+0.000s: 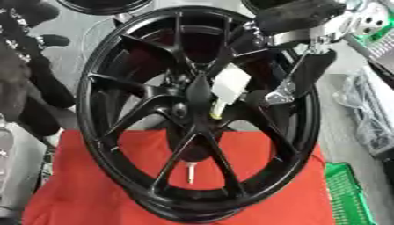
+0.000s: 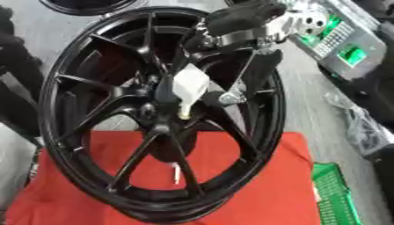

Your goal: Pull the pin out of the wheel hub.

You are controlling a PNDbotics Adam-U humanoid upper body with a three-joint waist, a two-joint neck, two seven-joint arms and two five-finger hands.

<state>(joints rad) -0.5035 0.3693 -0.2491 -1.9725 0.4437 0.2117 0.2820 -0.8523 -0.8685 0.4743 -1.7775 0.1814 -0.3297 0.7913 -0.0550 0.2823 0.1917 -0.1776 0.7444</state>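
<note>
Left eye view shows a glossy black multi-spoke alloy wheel (image 1: 196,114) lying face up on a red cloth-covered stand (image 1: 69,193), its lower rim sunk into the cloth near the front edge. The right hand (image 1: 296,81), black with silver joints, comes down from the upper right corner and reaches over the spokes toward the hub. Its fingers are curled in toward the centre, where a white block-shaped piece with a pale yellowish stem (image 1: 228,88) sits just beside the hub; this looks like the pin's head, and the fingers seem to be pinching it, though contact is hard to confirm. A second small white peg (image 1: 190,170) hangs lower, between two spokes near the bottom of the rim.

To do the step well, I would judge that the pull should run straight along the stem's axis, away from the hub face, not sideways, since the neighbouring spokes crowd the hand. The wheel lies face up and may rock, so the draw should be slow.

The left hand is visible at the upper left edge. No brand, label or readable writing shows on the wheel or cloth.
</note>
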